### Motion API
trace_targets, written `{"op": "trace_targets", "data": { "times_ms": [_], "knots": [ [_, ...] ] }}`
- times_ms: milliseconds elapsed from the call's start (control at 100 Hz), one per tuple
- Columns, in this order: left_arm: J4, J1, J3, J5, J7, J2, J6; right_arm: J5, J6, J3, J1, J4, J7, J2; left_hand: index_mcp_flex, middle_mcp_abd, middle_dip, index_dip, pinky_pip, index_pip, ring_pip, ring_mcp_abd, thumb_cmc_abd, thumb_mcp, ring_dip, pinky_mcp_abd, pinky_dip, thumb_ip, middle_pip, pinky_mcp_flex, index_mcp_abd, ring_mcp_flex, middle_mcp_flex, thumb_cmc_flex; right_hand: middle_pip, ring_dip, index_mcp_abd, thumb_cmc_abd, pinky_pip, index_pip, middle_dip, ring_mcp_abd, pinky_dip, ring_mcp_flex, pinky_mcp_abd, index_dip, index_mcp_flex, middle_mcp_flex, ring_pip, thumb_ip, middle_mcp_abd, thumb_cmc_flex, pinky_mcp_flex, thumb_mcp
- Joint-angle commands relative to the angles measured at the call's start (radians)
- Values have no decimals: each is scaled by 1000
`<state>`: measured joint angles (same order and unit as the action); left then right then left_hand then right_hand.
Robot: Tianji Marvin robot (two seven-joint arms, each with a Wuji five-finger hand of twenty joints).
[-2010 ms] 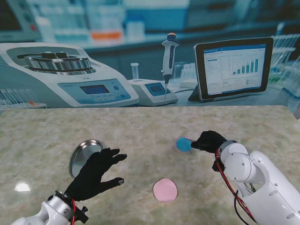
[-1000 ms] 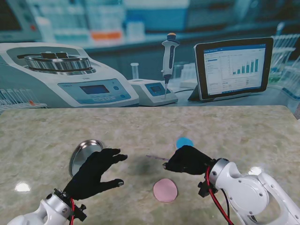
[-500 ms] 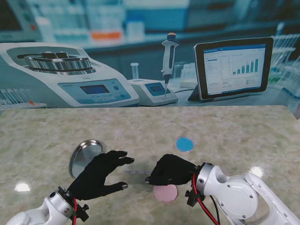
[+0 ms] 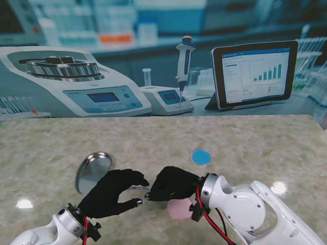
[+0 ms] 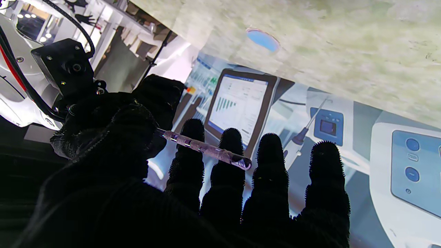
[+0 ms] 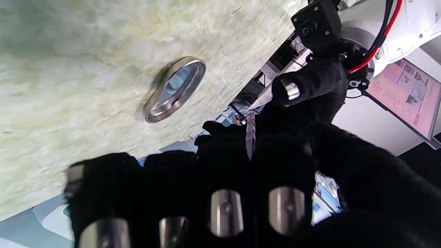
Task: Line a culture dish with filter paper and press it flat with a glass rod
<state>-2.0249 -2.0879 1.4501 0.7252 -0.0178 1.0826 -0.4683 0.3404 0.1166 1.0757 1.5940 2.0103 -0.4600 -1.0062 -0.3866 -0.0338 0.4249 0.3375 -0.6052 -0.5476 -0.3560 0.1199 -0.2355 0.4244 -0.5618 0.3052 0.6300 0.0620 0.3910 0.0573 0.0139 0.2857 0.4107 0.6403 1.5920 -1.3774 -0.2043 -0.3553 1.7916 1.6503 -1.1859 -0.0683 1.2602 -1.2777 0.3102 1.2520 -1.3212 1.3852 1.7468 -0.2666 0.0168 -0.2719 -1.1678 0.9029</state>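
Observation:
My right hand (image 4: 173, 182) is shut on the glass rod (image 4: 137, 188), which sticks out leftward toward my left hand (image 4: 113, 193). In the left wrist view the clear rod (image 5: 206, 150) lies across the left fingertips (image 5: 268, 165), which stand spread with the thumb apart, not closed on it. The steel culture dish (image 4: 93, 171) lies tilted just beyond the left hand and shows in the right wrist view as the dish (image 6: 175, 90). A blue filter paper disc (image 4: 201, 156) lies farther from me to the right. A pink disc (image 4: 179, 208) is half hidden by my right wrist.
A backdrop with a centrifuge (image 4: 66, 81), a pipette (image 4: 184, 61) and a tablet screen (image 4: 254, 71) closes off the marble table's far edge (image 4: 163, 116). The white right forearm (image 4: 245, 209) crosses the near right part of the table.
My right hand left the blue disc, kept hold of the glass rod and swept left and nearer to me, bringing the rod's tip between the left hand's fingers. The left hand curled slightly.

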Motion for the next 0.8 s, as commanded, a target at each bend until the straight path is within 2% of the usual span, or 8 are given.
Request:
{"op": "trace_targets", "data": {
  "times_ms": [0, 180, 220, 310, 420, 500, 610, 790],
  "knots": [
    [0, -3, -4, 3, -3, 2, 2, -8, 2, -14, -5, -6, 0, -9, -24, 13, 32, 31, -71, -43, -48, 18, -24, 36, -29, 19, 17, 18, 26, 9, -11, 38, 30, -32, 160, -27, 83, 33, 302, 76, -17, 153, 17, -33, -27, 3, -44, 57, 116, -13, 50, 9, -44, -15],
    [-2, -3, -9, -1, -15, 5, 21, -20, 5, -45, -31, -19, 0, -9, -40, 3, 171, 166, -272, -266, -280, 52, -39, 71, -172, 28, 53, 27, 190, 50, -1, 96, 122, -31, 160, -26, 81, 34, 302, 74, -17, 154, 17, -33, -28, 3, -44, 57, 116, -13, 51, 8, -44, -17],
    [-2, -3, -10, -1, -19, 6, 26, -21, 6, -49, -34, -20, 0, -9, -38, 2, 220, 212, -338, -345, -364, 62, -53, 39, -221, 32, 74, 53, 249, 66, 19, 120, 155, -3, 160, -26, 81, 33, 302, 74, -16, 154, 17, -33, -28, 3, -44, 57, 116, -13, 50, 8, -44, -17],
    [-4, -4, -11, -7, -18, 6, 34, -24, 7, -54, -39, -22, 2, -10, -25, -4, 324, 306, -457, -490, -537, 77, -62, -40, -317, 42, 109, 55, 373, 89, 50, 151, 202, 50, 160, -26, 80, 33, 302, 73, -16, 154, 16, -33, -28, 3, -44, 57, 115, -13, 51, 8, -44, -17],
    [-8, -6, -11, -12, -12, 6, 46, -26, 8, -55, -41, -23, 2, -10, -18, 7, 443, 446, -586, -631, -733, 72, -62, -85, -417, 54, 159, 45, 531, 119, 77, 201, 260, 67, 160, -25, 79, 36, 302, 71, -15, 153, 15, -33, -29, 2, -43, 57, 115, -11, 51, 9, -44, -20],
    [-9, -2, -14, -20, -4, 5, 56, -28, 8, -54, -40, -22, 0, -10, -30, 24, 518, 564, -663, -679, -849, 60, -77, -29, -471, 60, 193, 53, 630, 140, 86, 235, 296, 20, 160, -23, 76, 38, 302, 67, -15, 152, 14, -33, -31, 2, -43, 57, 115, -9, 51, 9, -44, -24],
    [-5, 6, -24, -31, 0, 5, 66, -32, 9, -57, -42, -23, -3, -9, -58, 48, 566, 735, -713, -702, -911, 52, -87, 44, -524, 70, 224, 65, 714, 171, 98, 284, 336, -34, 160, -22, 74, 40, 302, 65, -15, 152, 13, -33, -32, 2, -43, 57, 114, -6, 51, 7, -44, -28],
    [1, 20, -38, -39, 2, 4, 70, -38, 8, -69, -49, -28, -3, -9, -83, 39, 567, 749, -727, -708, -925, 61, -83, 46, -533, 82, 236, 68, 723, 188, 99, 307, 363, -30, 156, -19, 69, 46, 302, 58, -13, 155, 11, -33, -37, 2, -42, 56, 114, -1, 52, 7, -45, -34]
  ]
}}
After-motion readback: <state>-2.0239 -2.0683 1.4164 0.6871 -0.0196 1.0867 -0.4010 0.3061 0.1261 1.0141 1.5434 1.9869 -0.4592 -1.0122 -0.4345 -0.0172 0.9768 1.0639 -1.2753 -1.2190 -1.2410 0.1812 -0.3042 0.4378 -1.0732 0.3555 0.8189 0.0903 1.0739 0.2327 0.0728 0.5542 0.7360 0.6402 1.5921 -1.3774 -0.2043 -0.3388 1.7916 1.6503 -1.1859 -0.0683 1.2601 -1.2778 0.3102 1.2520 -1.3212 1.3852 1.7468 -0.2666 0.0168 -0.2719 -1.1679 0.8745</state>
